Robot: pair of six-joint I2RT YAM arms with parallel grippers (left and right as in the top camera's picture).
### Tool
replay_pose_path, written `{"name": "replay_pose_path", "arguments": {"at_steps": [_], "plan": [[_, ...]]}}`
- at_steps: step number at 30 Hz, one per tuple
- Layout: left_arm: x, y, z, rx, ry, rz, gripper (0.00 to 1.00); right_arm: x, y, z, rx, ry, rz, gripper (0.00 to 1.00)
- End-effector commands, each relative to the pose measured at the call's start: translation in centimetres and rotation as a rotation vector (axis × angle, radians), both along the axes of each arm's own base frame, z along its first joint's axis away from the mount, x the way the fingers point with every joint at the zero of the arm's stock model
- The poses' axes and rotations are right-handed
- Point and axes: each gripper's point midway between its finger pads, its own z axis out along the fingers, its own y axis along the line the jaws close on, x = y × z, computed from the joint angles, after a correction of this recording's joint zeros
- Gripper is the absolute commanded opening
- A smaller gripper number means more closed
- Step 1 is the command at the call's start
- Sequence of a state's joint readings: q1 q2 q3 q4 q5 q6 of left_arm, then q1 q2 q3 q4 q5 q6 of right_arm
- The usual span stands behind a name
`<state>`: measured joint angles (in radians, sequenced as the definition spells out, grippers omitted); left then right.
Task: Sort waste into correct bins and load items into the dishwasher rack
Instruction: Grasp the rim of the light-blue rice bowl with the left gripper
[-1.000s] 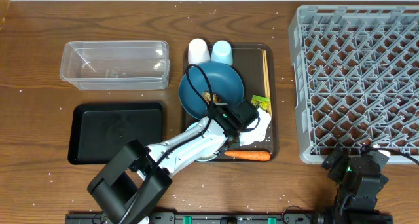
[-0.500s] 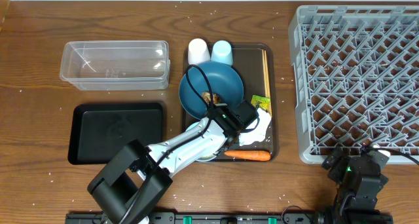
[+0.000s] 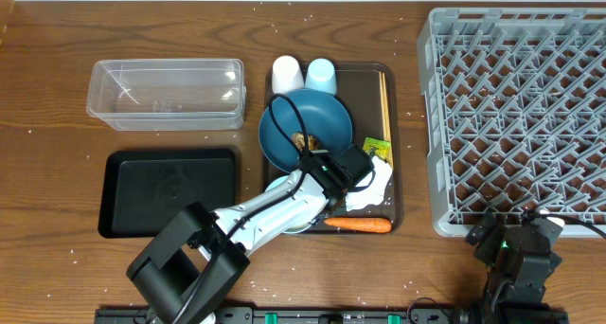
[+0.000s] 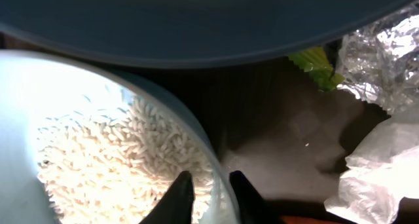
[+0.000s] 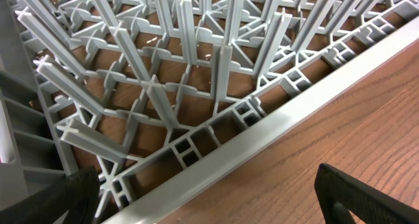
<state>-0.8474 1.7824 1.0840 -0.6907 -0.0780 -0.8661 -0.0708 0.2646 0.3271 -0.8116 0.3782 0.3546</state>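
My left gripper (image 4: 211, 196) is shut on the rim of the white bowl (image 4: 39, 86), one finger inside among the loose white rice (image 4: 111, 165), the other outside. From overhead the left gripper (image 3: 317, 177) covers most of that bowl (image 3: 275, 185). The dark-blue plate (image 3: 305, 127) lies just behind, with a brown food lump (image 3: 301, 139) on it. To the right are the foil ball (image 4: 383, 60), the napkin (image 4: 373, 165) and the green-yellow packet (image 4: 314, 63). The carrot (image 3: 358, 225) lies in front. My right gripper (image 5: 209, 204) is open over bare wood by the grey rack (image 5: 196, 86).
All this sits on a brown serving tray (image 3: 365, 87), along with a white cup (image 3: 287, 75), a light-blue cup (image 3: 322, 75) and chopsticks (image 3: 384, 101). A clear tub (image 3: 166, 95) and a black tray (image 3: 169, 191) stand to the left. The rack (image 3: 521, 116) fills the right side.
Very little differs in the overhead view. The left arm stays over the bowl, and the right arm has not moved.
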Motion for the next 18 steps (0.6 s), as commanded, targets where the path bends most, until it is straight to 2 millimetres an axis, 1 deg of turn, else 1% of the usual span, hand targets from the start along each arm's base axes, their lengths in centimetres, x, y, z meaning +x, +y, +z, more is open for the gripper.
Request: {"name": "replay_pose_path", "arguments": {"at_steps": [1, 4, 5, 13, 18], "plan": [[-0.4, 0.6, -0.8, 0.030, 0.015, 0.000, 0.13, 0.0, -0.3, 0.5, -0.015, -0.006, -0.007, 0.99], [-0.4, 0.6, -0.8, 0.030, 0.015, 0.000, 0.09, 0.0, -0.3, 0.5, -0.015, -0.006, -0.007, 0.99], [-0.4, 0.6, -0.8, 0.030, 0.015, 0.001, 0.06, 0.0, -0.3, 0.5, -0.015, -0.006, -0.007, 0.99], [-0.2, 0.4, -0.7, 0.023, 0.009, 0.003, 0.06, 0.0, -0.3, 0.5, -0.015, -0.006, -0.007, 0.99], [0.1, 0.0, 0.5, -0.002, -0.013, -0.001, 0.06, 0.0, -0.3, 0.5, -0.015, -0.006, -0.007, 0.99]]}}
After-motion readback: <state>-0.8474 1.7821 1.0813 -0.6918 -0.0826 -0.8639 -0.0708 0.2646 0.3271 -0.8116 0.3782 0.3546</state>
